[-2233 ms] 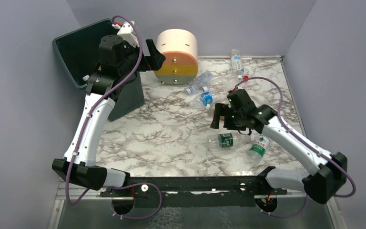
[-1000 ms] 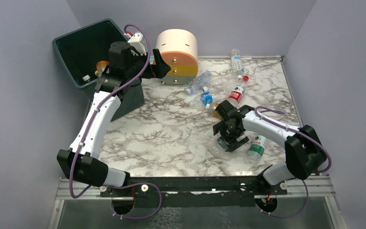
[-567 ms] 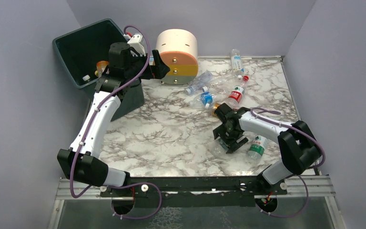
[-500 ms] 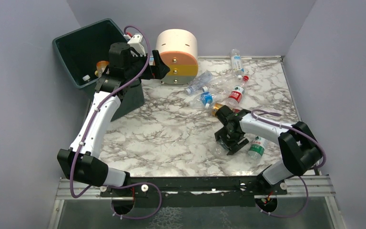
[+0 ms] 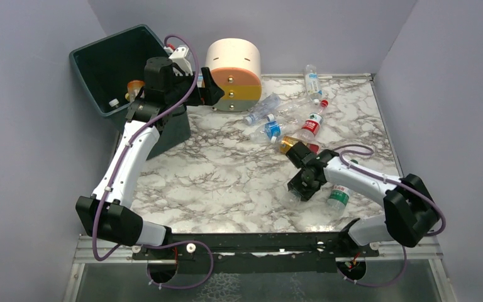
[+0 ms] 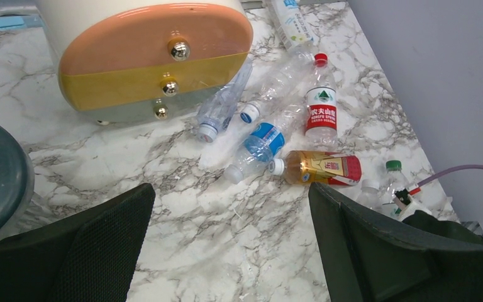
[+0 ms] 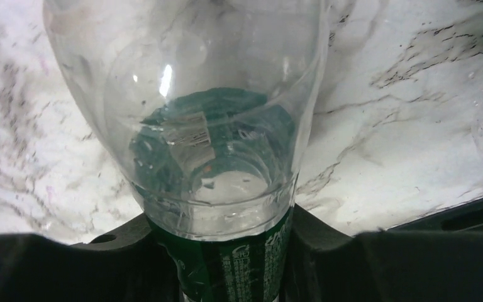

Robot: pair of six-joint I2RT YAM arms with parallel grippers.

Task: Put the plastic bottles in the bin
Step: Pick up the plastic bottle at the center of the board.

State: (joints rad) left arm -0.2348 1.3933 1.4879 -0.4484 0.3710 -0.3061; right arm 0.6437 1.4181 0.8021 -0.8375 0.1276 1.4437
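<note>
My right gripper is low over the marble table, shut on a clear plastic bottle with a dark green label. Its fingers press the label on both sides, and the bottle's clear end sticks out toward the near left. The dark green bin stands at the far left, with an orange bottle lying inside. Beside the bin's right rim my left gripper hangs open and empty. Several more bottles lie loose: red-labelled, orange, blue-labelled.
The round cream, orange and yellow drawer unit stands at the back, next to the bin. A green-and-white labelled bottle lies just right of my right gripper. Another bottle rests against the back wall. Purple walls close in the table.
My right gripper has shut on the green-labelled bottle, and its forearm has swung a little to the right. The left arm has not moved.
</note>
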